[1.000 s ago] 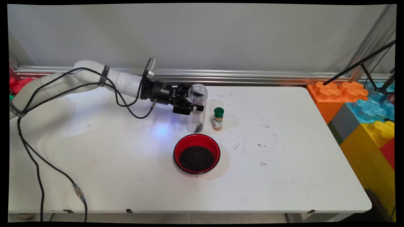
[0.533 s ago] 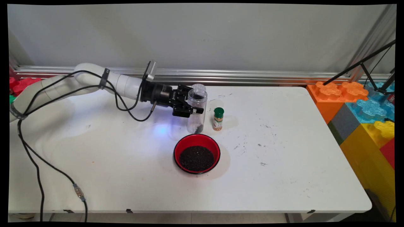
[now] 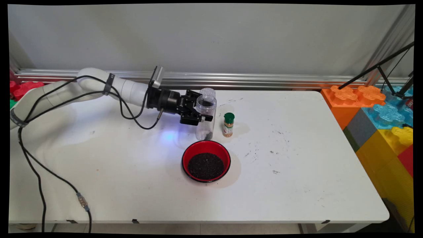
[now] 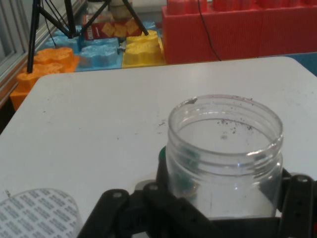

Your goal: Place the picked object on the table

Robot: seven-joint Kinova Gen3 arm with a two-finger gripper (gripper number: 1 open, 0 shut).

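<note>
Gripper (image 3: 202,116) jaws are pinching the clear open jar (image 3: 206,115), which is standing upright on the counter (image 3: 297,158) with a few dark grains at its bottom. Green-capped spice bottle (image 3: 228,124) is sitting just beside it at 3 o'clock. Red bowl (image 3: 206,161) of dark seeds is sitting at 6 o'clock. Jar lid (image 4: 37,214) is lying on the counter behind it.

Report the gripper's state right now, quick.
Gripper: shut on the clear jar, which stands upright on the table.
</note>
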